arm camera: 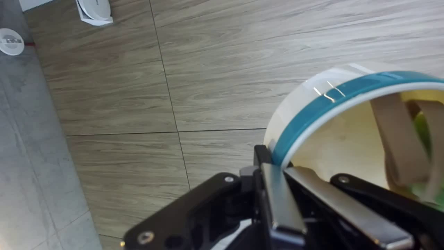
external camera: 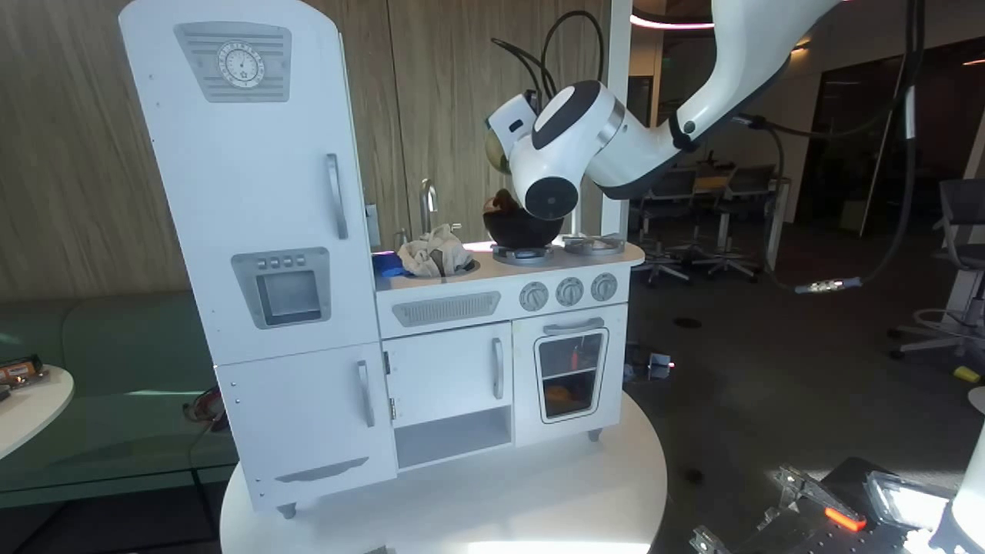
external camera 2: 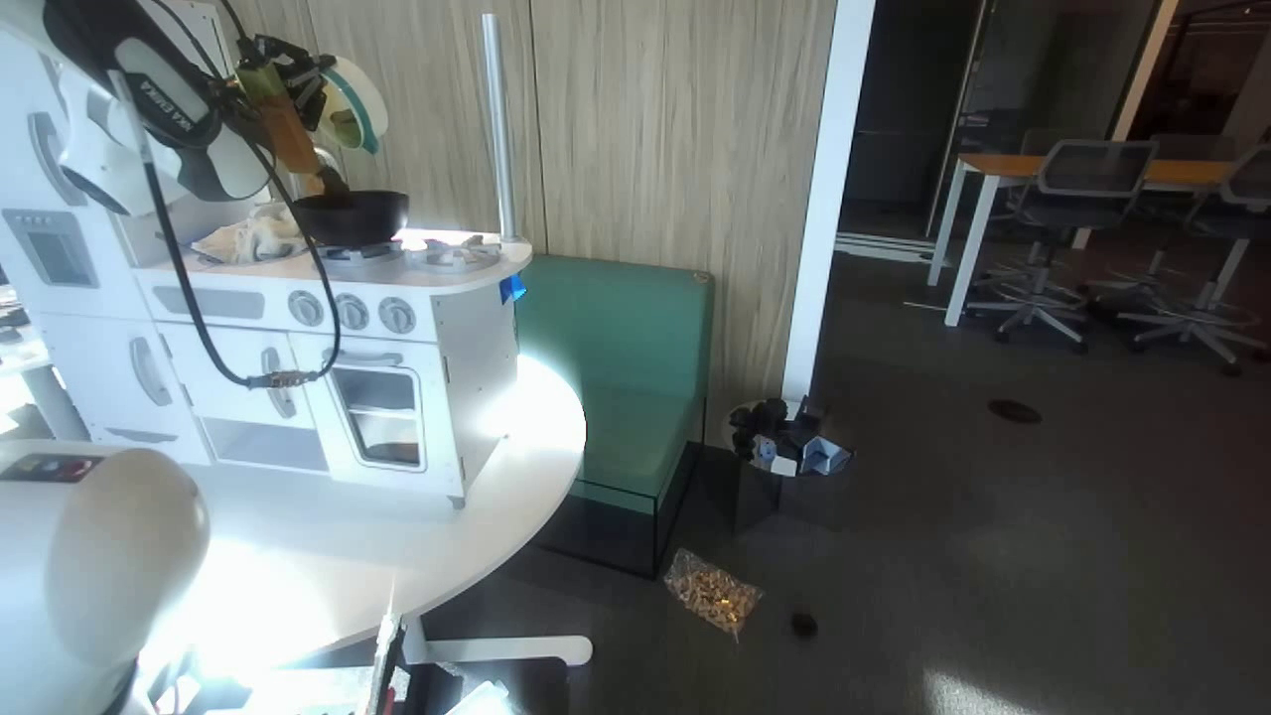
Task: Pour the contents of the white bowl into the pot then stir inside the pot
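White toy kitchen (external camera: 446, 369): black pot (external camera: 522, 231) on burner (external camera: 523, 257), white bowl (arm camera: 347, 146) tilted higher up

A white Franka Panda arm (external camera: 635, 154) reaches in above the countertop (external camera: 492, 271). The round pot sits upright. A cream cloth (external camera: 431, 252) lies bunched by the faucet (external camera: 428, 201). In the wrist view, the gripper (arm camera: 281, 165) is clamped on the bowl's teal-banded rim. Tan strips (arm camera: 402, 146) and a green piece (arm camera: 422, 130) show inside the bowl.

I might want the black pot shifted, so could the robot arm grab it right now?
Probably not: the pot looks near enough, but the gripper is shut on the rim of the white bowl, with contents inside. It would likely need to set that down first.
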